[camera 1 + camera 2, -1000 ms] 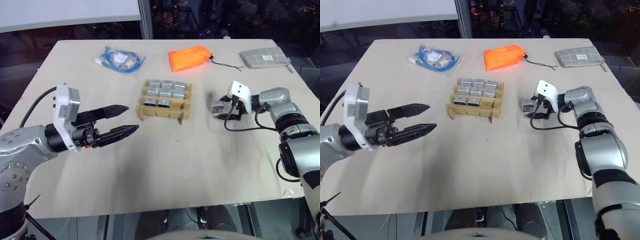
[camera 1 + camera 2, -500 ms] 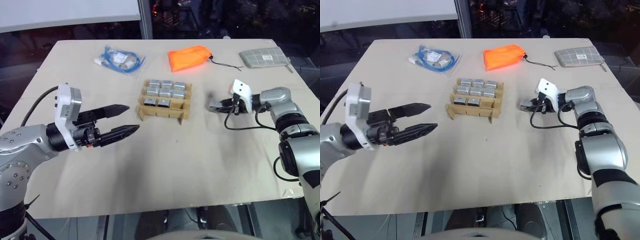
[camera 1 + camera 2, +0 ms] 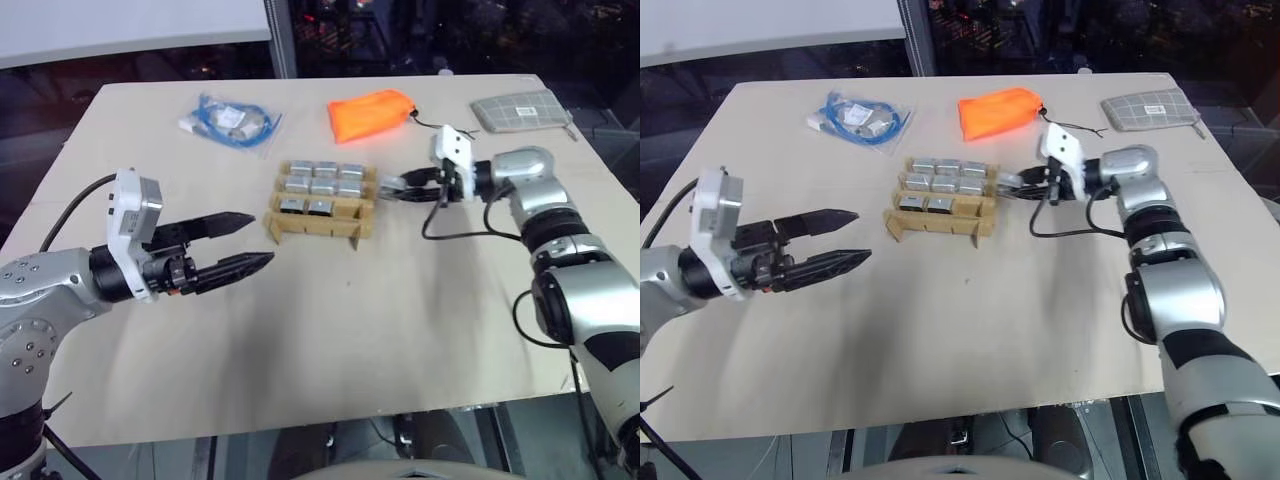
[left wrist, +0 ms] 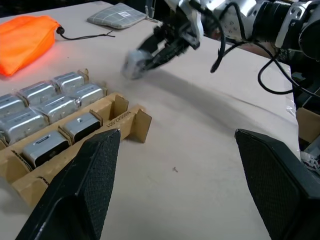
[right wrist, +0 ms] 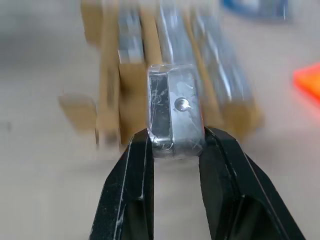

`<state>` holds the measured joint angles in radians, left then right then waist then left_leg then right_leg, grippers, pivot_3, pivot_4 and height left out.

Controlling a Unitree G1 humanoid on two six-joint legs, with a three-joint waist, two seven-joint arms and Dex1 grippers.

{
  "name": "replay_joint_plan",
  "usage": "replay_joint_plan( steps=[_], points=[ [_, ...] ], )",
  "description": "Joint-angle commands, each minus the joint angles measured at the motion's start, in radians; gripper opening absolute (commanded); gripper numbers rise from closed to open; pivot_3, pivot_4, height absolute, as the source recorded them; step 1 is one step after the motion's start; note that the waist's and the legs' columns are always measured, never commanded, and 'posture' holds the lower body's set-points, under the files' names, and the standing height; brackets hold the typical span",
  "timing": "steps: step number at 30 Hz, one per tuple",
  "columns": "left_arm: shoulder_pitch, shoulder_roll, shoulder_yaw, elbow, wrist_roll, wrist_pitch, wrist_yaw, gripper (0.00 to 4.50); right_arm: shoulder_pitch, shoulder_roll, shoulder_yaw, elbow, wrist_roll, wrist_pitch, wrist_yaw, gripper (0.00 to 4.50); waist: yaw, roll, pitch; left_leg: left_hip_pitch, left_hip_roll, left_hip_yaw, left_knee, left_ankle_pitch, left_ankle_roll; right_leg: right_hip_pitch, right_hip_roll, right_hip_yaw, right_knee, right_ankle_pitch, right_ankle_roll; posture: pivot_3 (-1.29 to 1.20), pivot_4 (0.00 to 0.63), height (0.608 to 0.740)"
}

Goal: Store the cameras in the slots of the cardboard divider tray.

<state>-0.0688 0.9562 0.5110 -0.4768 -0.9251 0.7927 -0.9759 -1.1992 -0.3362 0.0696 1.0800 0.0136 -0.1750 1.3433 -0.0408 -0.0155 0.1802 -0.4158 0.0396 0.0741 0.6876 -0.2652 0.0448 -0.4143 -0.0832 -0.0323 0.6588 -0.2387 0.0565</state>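
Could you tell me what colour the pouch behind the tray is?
Bright orange pouch, clearest in the left eye view.

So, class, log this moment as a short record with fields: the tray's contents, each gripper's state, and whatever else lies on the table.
tray: cardboard divider tray at mid-table, eight slots filled with cameras, front row's right-hand slot empty
right gripper: right gripper shut on a camera, held off the table beside the tray's right edge
left gripper: left gripper open, holding nothing, hovering left of the tray
other items: orange pouch, grey checked pouch, bag of blue cable, all along the table's far side
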Motion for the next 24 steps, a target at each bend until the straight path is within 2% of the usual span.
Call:
replay_joint_plan(
  steps=[1, 7, 18, 24],
  points=[
    [-0.003, 0.029, 0.053, 0.040, 0.067, -0.040, 0.036, 3.80, -0.033, 0.045, -0.002, -0.104, 0.035, 0.048, -0.015, 0.74, 0.000, 0.000, 0.000, 0.000, 0.000, 0.000, -0.001, 0.000, 0.000, 0.000, 0.000, 0.000, 0.000, 0.000, 0.000, 0.00, 0.150, 0.740],
    [-0.004, 0.055, 0.034, 0.105, 0.221, -0.131, 0.071, 3.80, -0.018, 0.104, 0.032, -0.158, 0.023, 0.083, -0.027, 0.74, 0.002, 0.000, 0.000, 0.000, 0.000, 0.000, -0.002, 0.000, -0.001, -0.001, -0.001, -0.001, -0.002, 0.000, 0.000, 0.00, 0.150, 0.740],
    [0.030, 0.025, 0.061, 0.048, 0.171, -0.117, 0.054, 3.80, -0.016, 0.088, 0.122, -0.029, -0.079, 0.041, -0.048, 0.74, -0.001, 0.000, 0.000, 0.000, 0.000, 0.000, -0.003, 0.000, -0.001, -0.001, -0.001, -0.001, -0.002, 0.000, 0.000, 0.00, 0.150, 0.740],
    [0.011, 0.016, 0.053, 0.035, 0.143, -0.108, 0.062, 3.80, -0.044, 0.104, 0.120, 0.052, -0.118, 0.021, -0.175, 0.74, 0.001, 0.000, 0.000, 0.000, 0.000, 0.000, -0.003, 0.000, -0.001, -0.001, -0.001, -0.001, -0.002, 0.000, 0.000, 0.00, 0.150, 0.740]
  ],
)
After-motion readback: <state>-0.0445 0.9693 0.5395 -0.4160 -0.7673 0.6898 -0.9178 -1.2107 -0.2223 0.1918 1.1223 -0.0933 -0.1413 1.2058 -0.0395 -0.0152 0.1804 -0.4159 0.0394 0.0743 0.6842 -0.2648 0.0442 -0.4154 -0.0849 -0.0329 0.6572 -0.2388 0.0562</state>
